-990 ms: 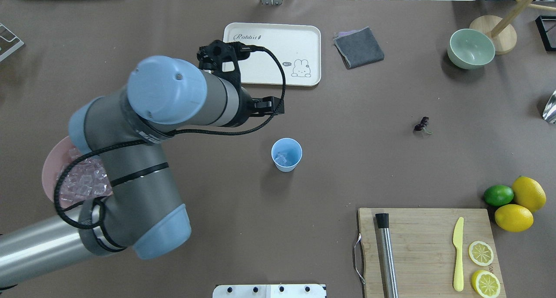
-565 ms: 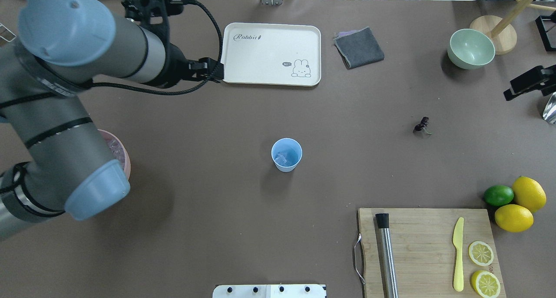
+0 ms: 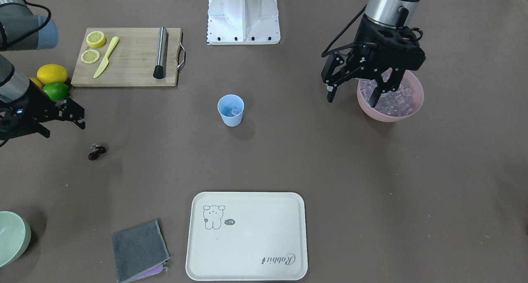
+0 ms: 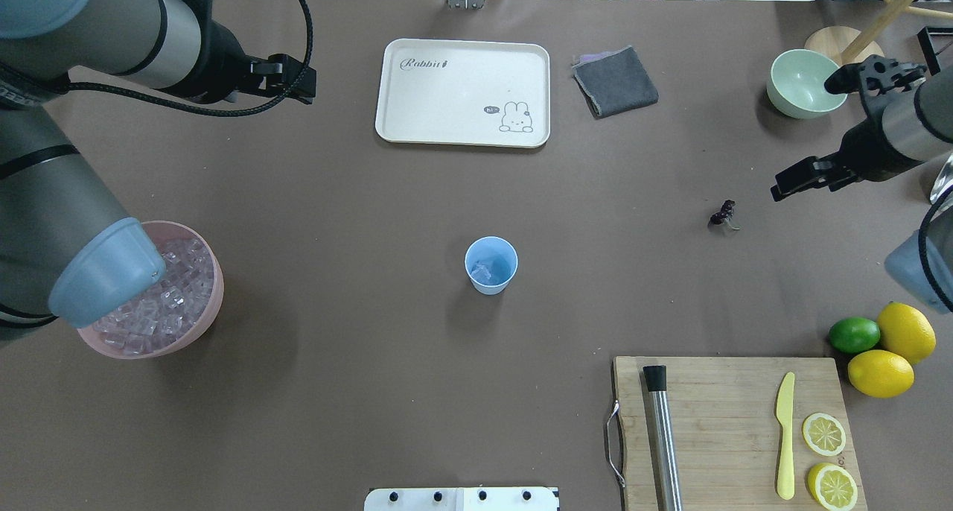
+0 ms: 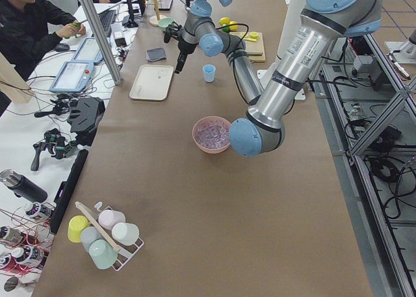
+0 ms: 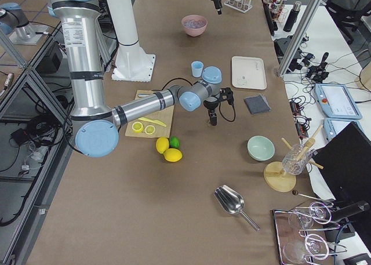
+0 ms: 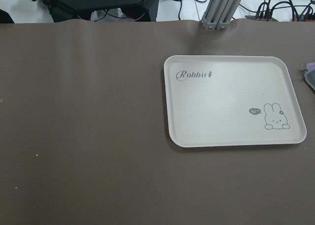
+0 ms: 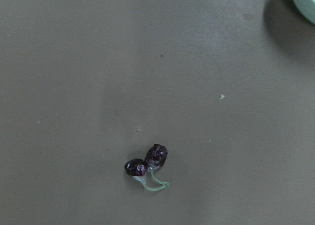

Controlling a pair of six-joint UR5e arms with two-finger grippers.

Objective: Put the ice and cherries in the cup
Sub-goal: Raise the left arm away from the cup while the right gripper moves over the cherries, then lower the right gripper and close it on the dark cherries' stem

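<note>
Overhead: the cup [image 4: 491,265] stands upright mid-table, mouth up and narrowing to its base. This view looks straight in, and ice [image 4: 482,273] lies on the bottom toward the left wall; count unclear. The front-facing view catches only a glint of it over the rim.

The pink bowl [image 4: 211,313] sits near the table's left end, heaped with more ice. Overhead the left arm [image 4: 82,258] covers part of it; the front-facing view shows most of it.

The left gripper [image 3: 352,101] is raised. The front-facing view shows both fingers spread wide with nothing between them; overhead gives it side-on only. Its wrist camera sees the rabbit tray [image 7: 231,102] and bare table.

The cherries [image 8: 147,162] lie on bare table, well apart from the cup on the robot's right side. Overhead they read as one dark blot. The right wrist camera separates two fruits touching, their line running lower left to upper right. Thin green stems curl away toward the lower right.

The right gripper [image 3: 64,128] has its fingers parted and empty. It hangs near the cherries without touching them. Its fingers are out of its own camera's view.
</note>
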